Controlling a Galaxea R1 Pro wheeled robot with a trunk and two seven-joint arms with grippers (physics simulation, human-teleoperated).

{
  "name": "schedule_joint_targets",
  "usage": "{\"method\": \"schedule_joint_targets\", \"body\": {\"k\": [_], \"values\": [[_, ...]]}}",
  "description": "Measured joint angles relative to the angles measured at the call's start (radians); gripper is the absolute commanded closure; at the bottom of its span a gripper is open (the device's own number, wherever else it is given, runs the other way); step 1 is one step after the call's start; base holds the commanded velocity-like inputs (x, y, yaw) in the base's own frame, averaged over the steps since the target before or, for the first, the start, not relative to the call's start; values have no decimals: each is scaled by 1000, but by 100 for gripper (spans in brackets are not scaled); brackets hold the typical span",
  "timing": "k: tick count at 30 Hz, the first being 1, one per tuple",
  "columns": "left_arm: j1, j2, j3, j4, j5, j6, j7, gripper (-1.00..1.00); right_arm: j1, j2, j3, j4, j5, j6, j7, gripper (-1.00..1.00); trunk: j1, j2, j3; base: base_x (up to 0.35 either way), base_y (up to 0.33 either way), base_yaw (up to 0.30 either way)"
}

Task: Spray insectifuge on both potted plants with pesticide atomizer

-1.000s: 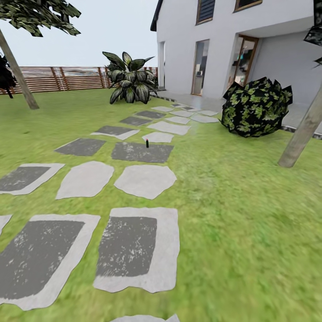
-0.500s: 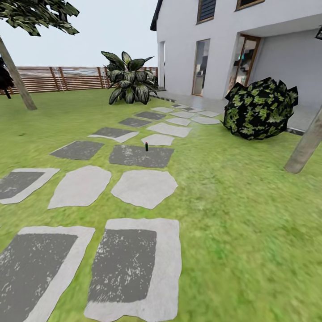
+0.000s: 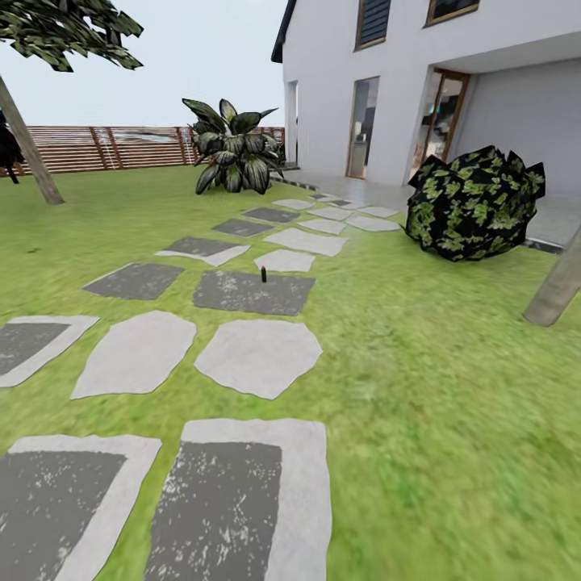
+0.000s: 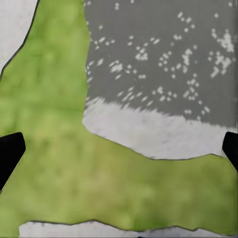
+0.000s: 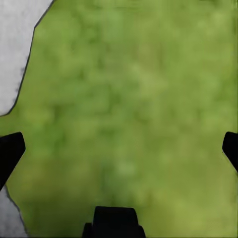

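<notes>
The pesticide atomizer [image 3: 263, 274] stands upright, small and dark, on a dark grey paving slab [image 3: 250, 292] in the garden lawn [image 3: 452, 387], several slabs ahead of me in the head view. The potted plants are out of view. In the left wrist view my left gripper [image 4: 119, 153] is open, its black fingertips [image 4: 10, 153] far apart over grass and a speckled slab [image 4: 163, 59]. The right wrist view has my right gripper [image 5: 119, 153] open too, with only grass between its fingertips [image 5: 10, 151].
Stepping stones [image 3: 258, 355] run from me toward the white house [image 3: 387, 81]. A big striped leafy plant [image 3: 234, 157] stands by the slatted fence [image 3: 121, 147]. A dark bush [image 3: 476, 202] and a slanted trunk [image 3: 557, 290] are on the right, another trunk [image 3: 28, 145] far left.
The whole head view has shifted as the camera moved forward along the stones. The nearest slabs slid down and the atomizer sits slightly lower in the picture. Nothing in the garden has moved.
</notes>
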Motion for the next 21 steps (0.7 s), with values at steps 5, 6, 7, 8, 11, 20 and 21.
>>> {"method": "schedule_joint_targets", "body": {"k": [5,6,7,8,11,20,21], "values": [[0,0,0,0,0,0,0,-100,0,0,0,0,0,0,0,-100,0,0,0,338,0,0],[0,0,0,0,0,1,0,-100,0,0,0,0,0,0,0,-100,0,0,0,338,0,0],[0,0,0,0,0,0,0,-100,0,0,0,0,0,0,0,-100,0,0,0,338,0,0],[0,0,0,0,0,0,0,-100,0,0,0,0,0,0,0,-100,0,0,0,338,0,0],[0,0,0,0,0,0,0,-100,0,0,0,0,0,0,0,-100,0,0,0,338,0,0],[-1,0,0,0,0,1,0,-100,0,0,0,0,0,0,0,-100,0,0,0,338,0,0],[0,0,0,0,0,1,0,-100,0,0,0,0,0,0,0,-100,0,0,0,338,0,0]]}}
